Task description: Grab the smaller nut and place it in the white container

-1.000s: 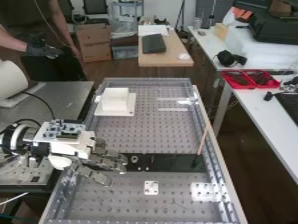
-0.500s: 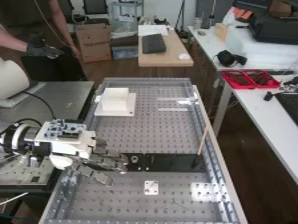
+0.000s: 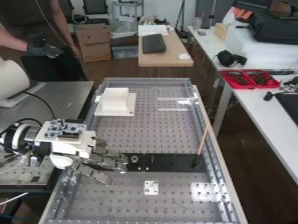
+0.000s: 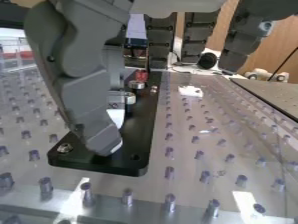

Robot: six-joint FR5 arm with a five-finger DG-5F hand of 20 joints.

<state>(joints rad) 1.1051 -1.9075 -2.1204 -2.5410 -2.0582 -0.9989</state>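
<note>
high view, white container: the white container (image 3: 116, 95) is sitting on the far part of the perforated bench (image 3: 149, 135), well apart from the hand (image 3: 110, 162), and i'm not seeing any nut being carried to it
high view, black bar: the bar (image 3: 169, 162) is lying across the bench, with the bearing (image 3: 134, 159) standing on it just beside the hand
high view, hand: it's hanging over the arm-side end of the bar, so it's hiding that stretch. can't tell if it's open, closed or gripping anything
high view, arm: the white arm (image 3: 9, 80) is getting cut off at the edge
wrist view, round metal parts: one round metal part (image 4: 137, 84) is standing on the bar, and another round metal part (image 4: 130, 98) is being partly covered by the hand
wrist view, shiny bit: a small metal piece (image 4: 64, 148) is sitting near one end of the bar, maybe a screw, not sure
wrist view, smaller nut: i'm guessing it's sitting at or behind the hand on the bar, but i'm not managing to pin it down
wrist view, progress: looking like the grab stage imo, with lift, carry and drop-off remaining
</note>
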